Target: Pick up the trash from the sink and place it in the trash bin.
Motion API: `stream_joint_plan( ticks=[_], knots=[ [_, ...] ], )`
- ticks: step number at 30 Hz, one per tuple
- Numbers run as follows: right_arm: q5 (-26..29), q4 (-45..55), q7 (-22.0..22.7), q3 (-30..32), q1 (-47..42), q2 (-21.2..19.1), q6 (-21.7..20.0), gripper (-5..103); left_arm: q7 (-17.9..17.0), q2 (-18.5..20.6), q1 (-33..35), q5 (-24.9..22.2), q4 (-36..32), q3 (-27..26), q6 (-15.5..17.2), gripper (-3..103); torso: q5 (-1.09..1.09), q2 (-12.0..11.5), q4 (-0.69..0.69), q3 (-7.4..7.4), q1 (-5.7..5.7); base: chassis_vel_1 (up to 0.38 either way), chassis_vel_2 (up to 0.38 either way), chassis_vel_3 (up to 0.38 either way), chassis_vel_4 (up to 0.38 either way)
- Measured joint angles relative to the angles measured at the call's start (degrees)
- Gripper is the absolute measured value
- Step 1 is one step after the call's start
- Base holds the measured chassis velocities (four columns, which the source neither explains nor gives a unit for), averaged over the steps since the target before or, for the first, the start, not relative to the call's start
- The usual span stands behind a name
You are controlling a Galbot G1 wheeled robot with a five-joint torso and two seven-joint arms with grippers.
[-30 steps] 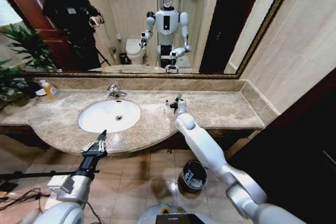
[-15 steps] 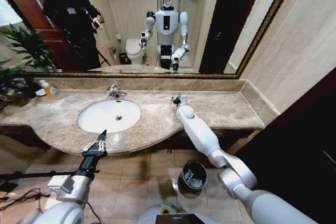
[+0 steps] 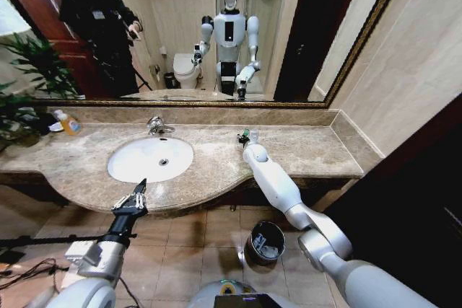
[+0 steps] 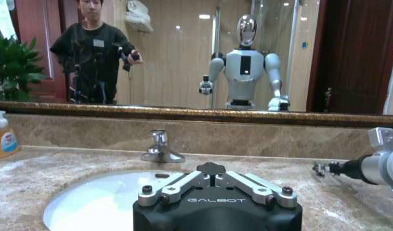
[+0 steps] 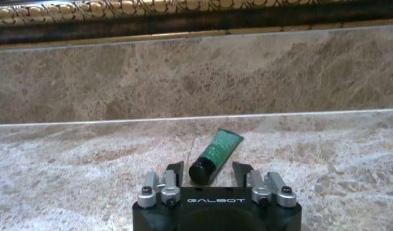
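Observation:
A small green tube (image 5: pixel 214 153) with a black cap lies on the marble counter near the back wall, to the right of the sink (image 3: pixel 150 158). My right gripper (image 5: pixel 208 171) is open, low over the counter, its fingers (image 5: pixel 242 170) on either side of the cap end without touching it. In the head view that gripper (image 3: pixel 244 137) reaches out over the counter. My left gripper (image 3: pixel 134 198) is shut and hovers at the counter's front edge, facing the sink basin (image 4: pixel 94 204). The trash bin (image 3: pixel 266 242) stands on the floor below the counter with pale items inside.
A chrome faucet (image 3: pixel 157 126) stands behind the basin, and a yellow-orange soap bottle (image 3: pixel 68 122) sits at the far left of the counter. A gold-framed mirror (image 3: pixel 216 34) spans the wall. The marble backsplash (image 5: pixel 196 77) rises just beyond the tube. Cables lie on the tiled floor at left.
My right arm has stretched farther over the counter, carrying the gripper slightly back toward the wall by the green tube. The left arm has not moved.

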Motion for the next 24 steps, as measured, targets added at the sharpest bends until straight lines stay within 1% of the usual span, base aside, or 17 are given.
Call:
stream_joint_plan(
  ticks=[3, 4, 5, 6, 7, 8, 9, 11, 12, 14, 24],
  knots=[
    [0.0, 0.1, -0.2, 0.1, -0.4, 0.0, 0.0, 52, 0.0, 0.0, 0.0, 0.0, 0.0, 0.0, 0.0, 0, 0.0, 0.0, 0.0, 0.0, 0.0, 0.0, 0.0, 0.0, 0.0],
    [0.0, 0.3, -0.3, 0.1, -0.6, -0.1, 0.0, 49, 0.0, 0.0, 0.0, 0.0, 0.0, 0.0, 0.0, 0, 0.0, 0.0, 0.0, 0.0, 0.0, 0.0, 0.0, 0.0, 0.0],
    [0.0, 0.4, -0.4, 0.0, -0.8, -0.2, 0.0, 48, 0.0, 0.0, 0.0, 0.0, 0.0, 0.0, 0.0, 0, 0.0, 0.0, 0.0, 0.0, 0.0, 0.0, 0.0, 0.0, 0.0],
    [0.0, 0.5, -0.5, 0.0, -0.9, -0.3, 0.1, 46, 0.0, 0.0, 0.0, 0.0, 0.0, 0.0, 0.0, 0, 0.0, 0.0, 0.0, 0.0, 0.0, 0.0, 0.0, 0.0, 0.0],
    [0.0, 0.5, -0.5, 0.0, -0.9, -0.3, 0.1, 46, 0.0, 0.0, 0.0, 0.0, 0.0, 0.0, 0.0, 0, 0.0, 0.0, 0.0, 0.0, 0.0, 0.0, 0.0, 0.0, 0.0],
    [0.0, 0.5, -0.5, 0.0, -0.9, -0.4, 0.1, 40, 0.0, 0.0, 0.0, 0.0, 0.0, 0.0, 0.0, 0, 0.0, 0.0, 0.0, 0.0, 0.0, 0.0, 0.0, 0.0, 0.0],
    [0.0, 0.5, -0.6, -0.1, -0.9, -0.4, 0.2, 40, 0.0, 0.0, 0.0, 0.0, 0.0, 0.0, 0.0, 0, 0.0, 0.0, 0.0, 0.0, 0.0, 0.0, 0.0, 0.0, 0.0],
    [-0.1, 0.5, -0.7, -0.1, -0.9, -0.5, 0.4, 29, 0.0, 0.0, 0.0, 0.0, 0.0, 0.0, 0.0, 0, 0.0, 0.0, 0.0, 0.0, 0.0, 0.0, 0.0, 0.0, 0.0],
    [-0.1, 0.5, -0.7, -0.1, -0.9, -0.5, 0.4, 29, 0.0, 0.0, 0.0, 0.0, 0.0, 0.0, 0.0, 0, 0.0, 0.0, 0.0, 0.0, 0.0, 0.0, 0.0, 0.0, 0.0],
    [-0.1, 0.5, -0.8, -0.1, -0.8, -0.6, 0.5, 20, 0.0, 0.0, 0.0, 0.0, 0.0, 0.0, 0.0, 0, 0.0, 0.0, 0.0, 0.0, 0.0, 0.0, 0.0, 0.0, 0.0],
    [-0.9, 1.7, -0.6, -0.2, -1.1, -0.6, 1.4, 20, 0.0, 0.0, 0.0, 0.0, 0.0, 0.0, 0.0, 0, 0.0, 0.0, 0.0, 0.0, 0.0, 0.0, 0.0, 0.0, 0.0]
  ],
)
